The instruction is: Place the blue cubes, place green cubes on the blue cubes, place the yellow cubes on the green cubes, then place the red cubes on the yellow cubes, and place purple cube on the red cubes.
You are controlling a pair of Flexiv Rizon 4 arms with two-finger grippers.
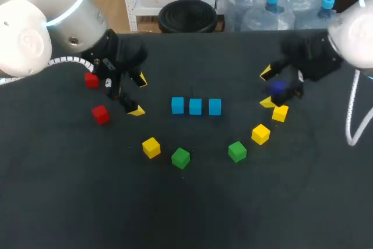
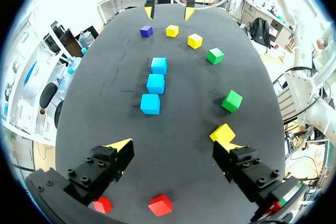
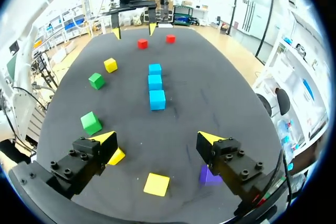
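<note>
Left gripper [image 1: 139, 95], right gripper [image 1: 267, 88]: fingers apart, nothing held. 3 blue cubes [image 1: 195, 107] lie in a close row mid-counter [image 1: 192, 214]. 2 green cubes [image 1: 180, 157] lie loose, apart from the row. Judged step: green onto blue. Grip flat faces squarely, lower straight, release only once seated level.

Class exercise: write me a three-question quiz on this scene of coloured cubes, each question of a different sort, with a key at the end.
1. How many blue cubes stand in the central row?
2. True or false: another cube is already stacked on that row.
3. What colour is the cube closest to the right gripper? A red; B purple; C green.
Key: 1. three; 2. false; 3. B.
</note>
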